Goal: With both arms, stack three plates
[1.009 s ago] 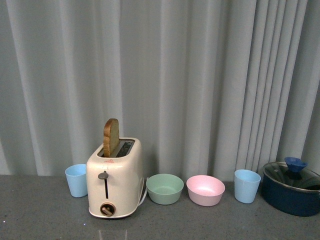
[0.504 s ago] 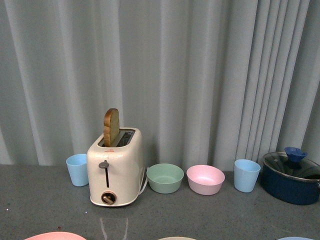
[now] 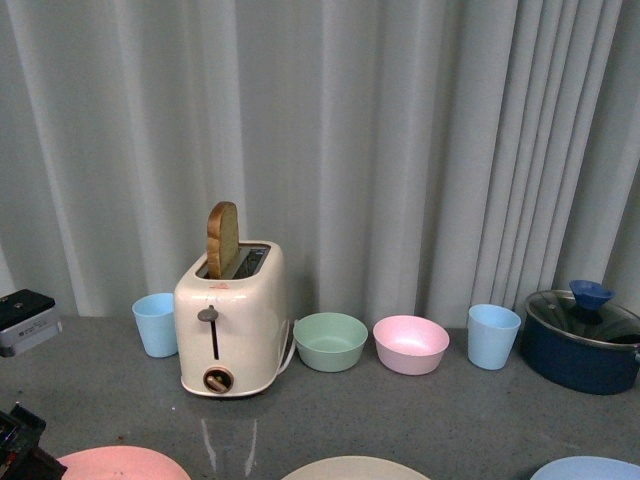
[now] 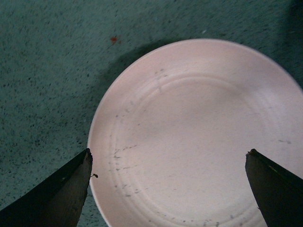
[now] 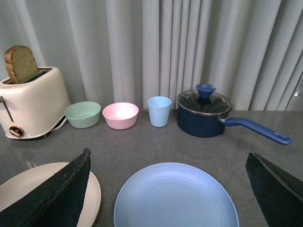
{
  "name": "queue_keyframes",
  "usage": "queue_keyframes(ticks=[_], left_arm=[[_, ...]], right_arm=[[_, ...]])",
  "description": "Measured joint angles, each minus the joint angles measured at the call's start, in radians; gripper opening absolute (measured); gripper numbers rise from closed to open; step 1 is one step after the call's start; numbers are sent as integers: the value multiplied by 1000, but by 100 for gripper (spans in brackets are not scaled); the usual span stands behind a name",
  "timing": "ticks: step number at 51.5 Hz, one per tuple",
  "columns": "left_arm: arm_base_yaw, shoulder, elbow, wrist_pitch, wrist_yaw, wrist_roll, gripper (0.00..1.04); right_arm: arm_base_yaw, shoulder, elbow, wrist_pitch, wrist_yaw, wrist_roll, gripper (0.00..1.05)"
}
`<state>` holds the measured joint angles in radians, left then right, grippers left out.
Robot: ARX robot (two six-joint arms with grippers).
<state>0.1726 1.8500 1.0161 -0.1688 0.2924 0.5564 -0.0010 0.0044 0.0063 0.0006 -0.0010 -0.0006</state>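
Three plates lie along the near edge of the grey counter: a pink plate (image 3: pixel 120 464) on the left, a cream plate (image 3: pixel 352 469) in the middle, a light blue plate (image 3: pixel 590 468) on the right. My left gripper (image 4: pixel 169 152) hangs open above the pink plate (image 4: pixel 199 137), its fingers spread narrower than the plate. My right gripper (image 5: pixel 168 152) is open, with the blue plate (image 5: pixel 175 198) between its fingers and the cream plate (image 5: pixel 28 189) beside one of them. Neither gripper holds anything. A black part of my left arm (image 3: pixel 15 440) shows in the front view's lower left corner.
Along the curtain stand a cream toaster (image 3: pixel 228 320) with a bread slice, two light blue cups (image 3: pixel 155 324) (image 3: pixel 493 337), a green bowl (image 3: pixel 330 341), a pink bowl (image 3: pixel 410 344) and a dark blue lidded pot (image 5: pixel 203 113) with a long handle. A grey part of my left arm shows far left.
The front view has shifted so that more of the counter shows. The three plates' rims and parts of my left arm have come into sight.
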Motion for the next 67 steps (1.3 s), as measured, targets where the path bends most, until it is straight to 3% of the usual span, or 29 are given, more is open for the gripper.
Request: queue_keyframes(ticks=[19,52,58,67], left_arm=[[116,186,84,-32,-9,-42,98],[115,243,38,52,-63,-14,97],[111,243,37,50,-66,-14,80],[105,243,37,48,-71,-14,41]], right_arm=[[0,0,0,0,0,0,97],[0,0,0,0,0,0,97],[0,0,0,0,0,0,97],[0,0,0,0,0,0,97]])
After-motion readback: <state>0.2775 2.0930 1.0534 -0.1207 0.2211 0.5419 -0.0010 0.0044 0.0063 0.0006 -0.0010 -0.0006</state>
